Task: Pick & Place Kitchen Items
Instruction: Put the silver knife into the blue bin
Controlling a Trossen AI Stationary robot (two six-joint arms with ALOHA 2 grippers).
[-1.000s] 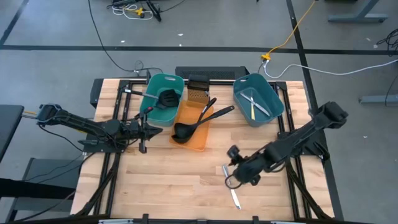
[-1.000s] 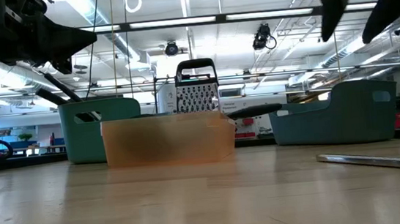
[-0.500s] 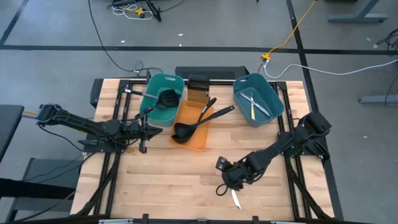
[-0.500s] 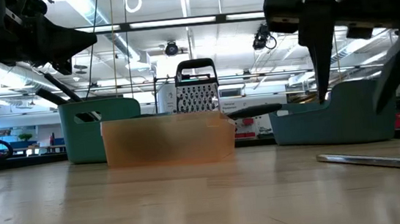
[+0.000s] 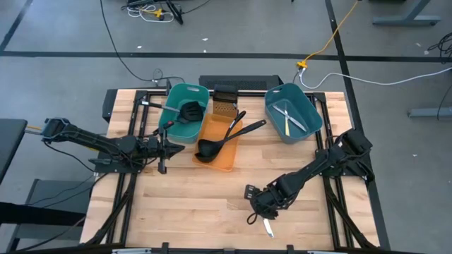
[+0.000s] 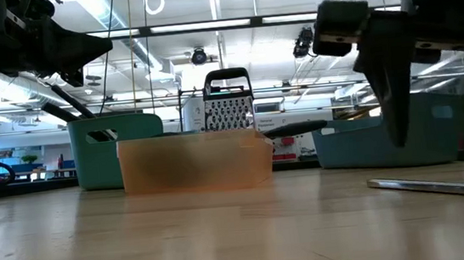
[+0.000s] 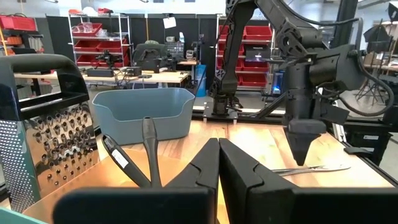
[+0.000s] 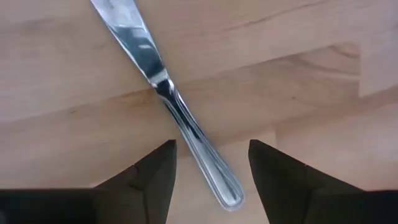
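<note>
Overhead, right end effector point(image 5: 256, 209) spread wide, empty, masking most of silver table knife point(image 8: 168, 99) on bench point(image 5: 191, 204), blade tip showing, left end effector point(image 5: 171, 147) pressed shut, empty.

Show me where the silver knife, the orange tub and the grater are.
silver table knife point(image 8: 168, 93), right wrist view, neck between blade and handle
orange tub point(image 5: 217, 156), high view, bare floor
grater point(image 6: 229, 113), low view, perforated face

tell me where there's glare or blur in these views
Right wrist view: silver knife blade catches bright glare, right gripper fingers are soft dark wedges. Low view: ceiling strip lights glare, near table blurs. Left wrist view: left gripper looms blurred.
</note>
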